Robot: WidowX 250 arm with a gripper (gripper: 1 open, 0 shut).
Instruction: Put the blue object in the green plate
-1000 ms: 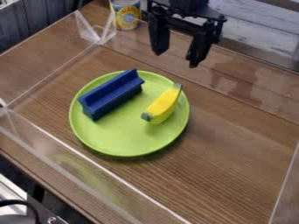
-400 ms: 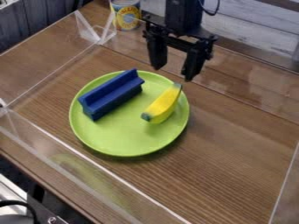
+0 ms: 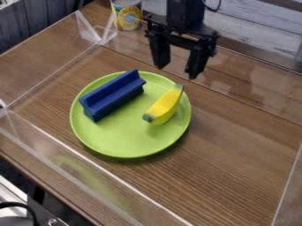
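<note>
The blue object (image 3: 113,94), a dark blue grooved block, lies on the left half of the green plate (image 3: 112,141). Beside it on the plate's right half rests a yellow toy banana (image 3: 165,105). My gripper (image 3: 177,69) hangs black and pointing down just behind the plate's far rim, above the banana's far tip. Its two fingers (image 3: 157,53) stand apart and nothing is between them. It touches neither the block nor the banana.
Clear acrylic walls (image 3: 92,33) enclose the wooden tabletop (image 3: 242,124) on the left, front and right. A yellow-and-white container (image 3: 126,13) stands at the back beyond the wall.
The gripper has moved left and down toward the plate's far rim over the last second. The block, banana and plate have not moved.
</note>
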